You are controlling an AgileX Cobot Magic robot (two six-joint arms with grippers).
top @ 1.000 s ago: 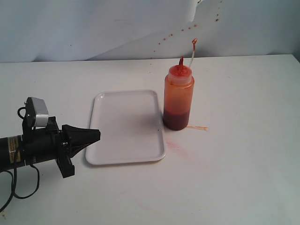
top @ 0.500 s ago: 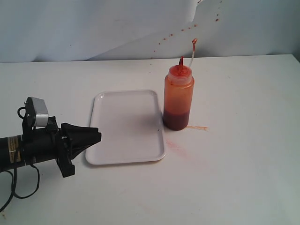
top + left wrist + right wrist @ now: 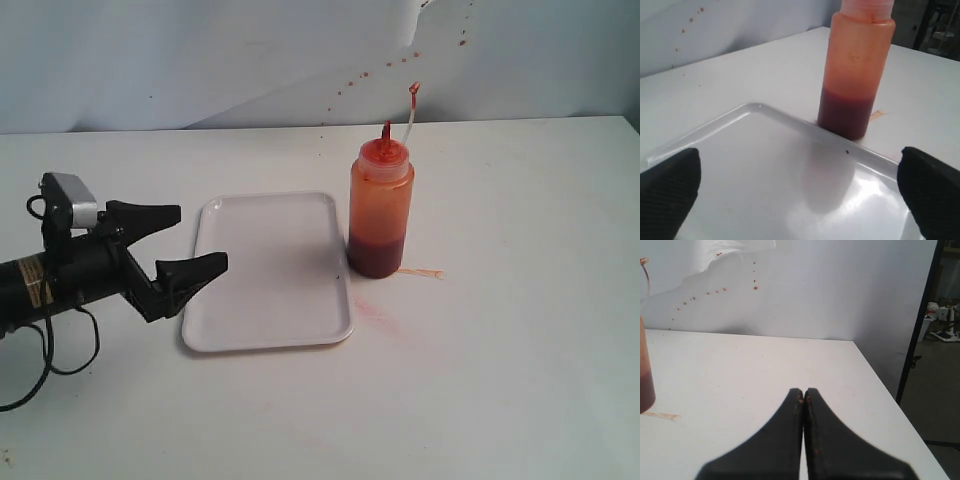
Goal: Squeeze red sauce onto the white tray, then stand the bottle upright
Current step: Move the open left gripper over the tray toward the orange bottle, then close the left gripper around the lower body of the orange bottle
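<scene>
left gripper [image 3: 200, 236]: 2 fingers [image 3: 150, 212] spread wide, arm roughly level | right gripper [image 3: 804, 391]: 2 fingers [image 3: 790, 430] pressed together

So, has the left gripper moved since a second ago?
Yes. The left gripper has opened and swung up the view, its tips now spread along the left rim of the white tray.

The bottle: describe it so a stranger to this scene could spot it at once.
On the white table, find the white tray. The bottle stands upright just beside the tray's long edge, on the exterior view's right. Unlike the flat tray it is tall, translucent orange-red, with dark red sauce at its bottom and a pointed red nozzle.
</scene>
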